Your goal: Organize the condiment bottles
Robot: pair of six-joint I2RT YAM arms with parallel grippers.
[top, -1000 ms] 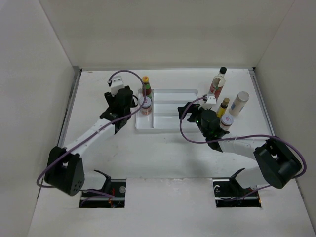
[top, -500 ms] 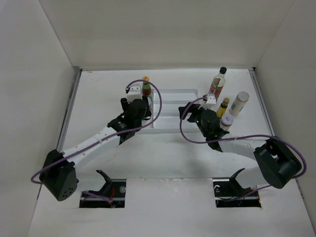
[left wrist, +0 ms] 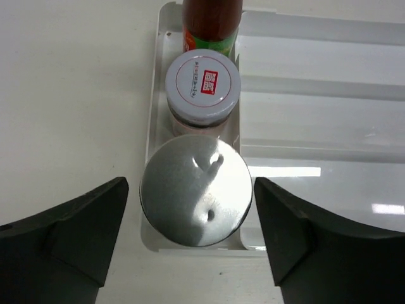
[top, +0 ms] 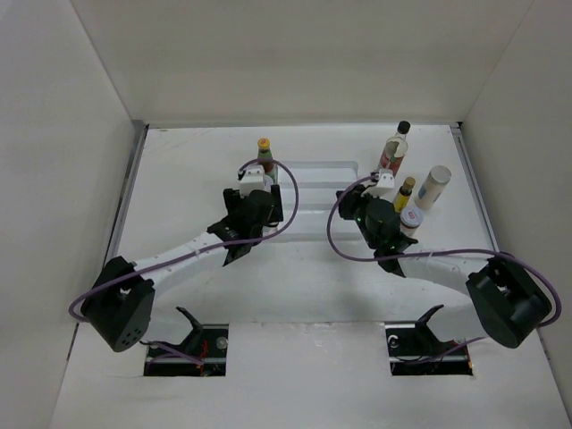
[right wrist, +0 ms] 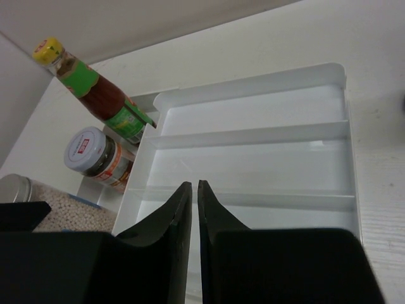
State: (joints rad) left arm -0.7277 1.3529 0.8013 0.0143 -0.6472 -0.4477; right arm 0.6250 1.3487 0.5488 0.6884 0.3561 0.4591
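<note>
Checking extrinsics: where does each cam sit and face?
Top external: high at the near edge, looking down at the table; left arm and right arm show.
Left wrist: looks straight down past the open left claw at a silver-lidded jar in the tray.
Right wrist: low, looks across the tray; the shut right claw shows.
Both wrist views share the red sauce bottle and white-lidded jar.

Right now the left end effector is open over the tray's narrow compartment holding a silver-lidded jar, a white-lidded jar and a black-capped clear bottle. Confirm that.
One error: the third item is a red sauce bottle, not a black-capped clear one. The left wrist view shows it behind the white-lidded jar and silver-lidded jar, with the left end effector open over the tray.
</note>
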